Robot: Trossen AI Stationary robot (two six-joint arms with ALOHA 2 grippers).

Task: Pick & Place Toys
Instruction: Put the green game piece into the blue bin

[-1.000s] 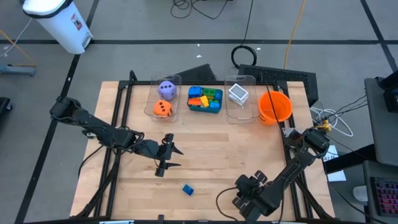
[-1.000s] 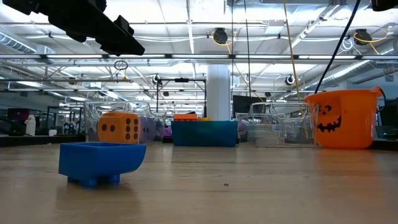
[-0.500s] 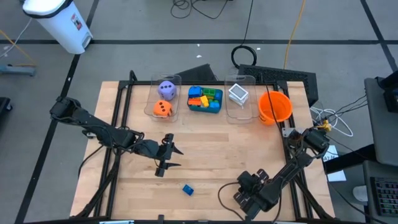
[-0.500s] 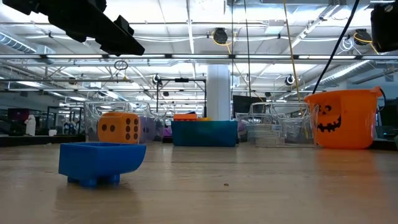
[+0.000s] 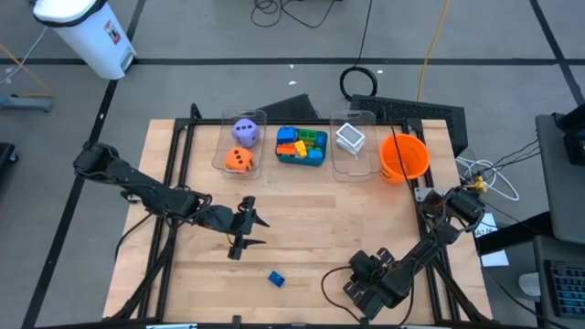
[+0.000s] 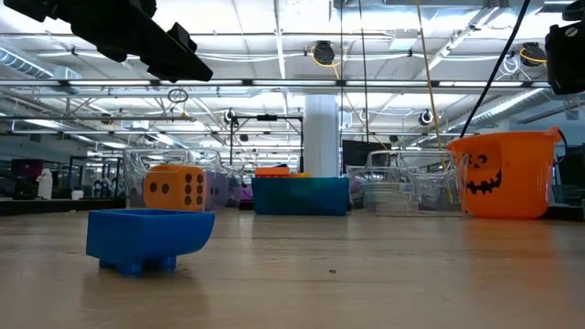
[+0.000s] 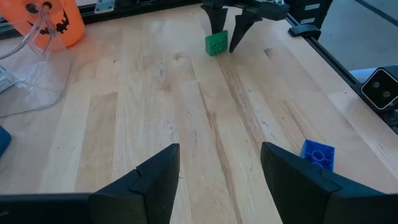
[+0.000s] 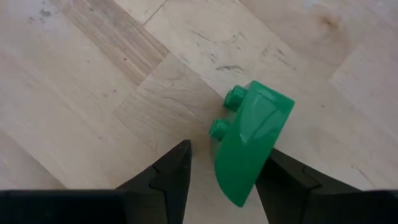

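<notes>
A green brick [image 8: 252, 143] with a curved side lies on the table near the front right. My right gripper [image 8: 227, 180] is open and points down over it, one finger on each side. It also shows in the left wrist view [image 7: 227, 38] with the green brick [image 7: 216, 44] at its fingertips. In the high view the right gripper [image 5: 361, 288] hides the brick. A blue brick [image 5: 276, 278] rests on the table near the front edge, studs down in the low view [image 6: 146, 239]. My left gripper [image 5: 263, 233] is open and empty above mid-table. My right gripper: the green brick's curved side [image 8: 264, 165] lies right at one finger [image 8: 292, 183], and I cannot tell whether they touch. Bare wood shows between the brick and the other finger [image 8: 171, 174].
Along the far edge stand a clear bin with a purple die [image 5: 244, 131] and an orange die [image 5: 239, 160], a teal tray [image 5: 315, 160] of bricks, a clear bin with white cards [image 5: 350, 139], and an orange bowl [image 5: 404, 157].
My right arm has shifted a little over the green brick; in the low view a dark part of it has come in at the top right. My left gripper and the blue brick have stayed where they were.
</notes>
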